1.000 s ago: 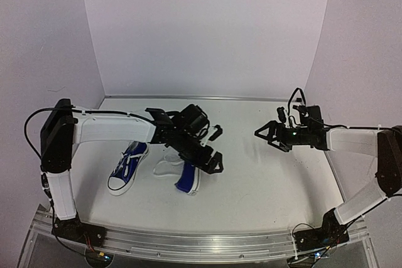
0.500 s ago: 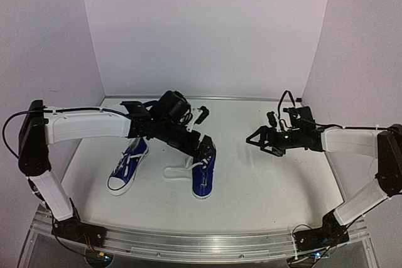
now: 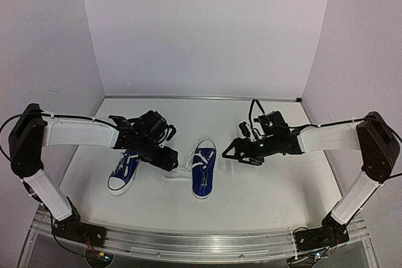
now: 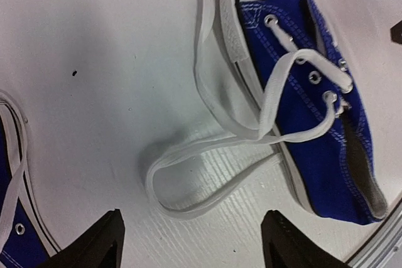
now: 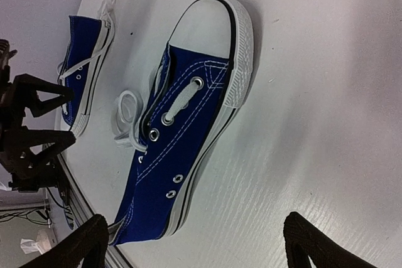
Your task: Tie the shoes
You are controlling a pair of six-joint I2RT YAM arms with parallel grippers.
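Two blue shoes lie on the white desk (image 3: 270, 192), both with their white laces undone. The centre shoe (image 3: 203, 171) lies about mid-desk, sole down, white toe cap toward the back wall and heel toward the near edge. The far-left shoe (image 3: 127, 171) lies just beside it on the left, apart from it and angled, with its toe toward the near-left.

The centre shoe's lace (image 4: 275, 101) crosses the eyelets loosely. It runs off the shoe's left side and lies flat on the desk in a long loop between the two shoes.

The left hand (image 3: 169, 159) is low over the gap between the shoes, right by that loop. In the top view its wrist covers the heel end of the far-left shoe. In the wrist view the fingers (image 4: 94, 248) stand wide apart with nothing between them, and the loop lies just ahead of the tips. Can't tell whether they touch the desk.

The right hand (image 3: 233, 154) is just right of the centre shoe and points at its side. Its fingers (image 5: 320, 246) are spread wide, with nothing gripped. It is close to the shoe but apart from it. The right wrist view shows the whole centre shoe lengthwise, with the far-left shoe behind it.
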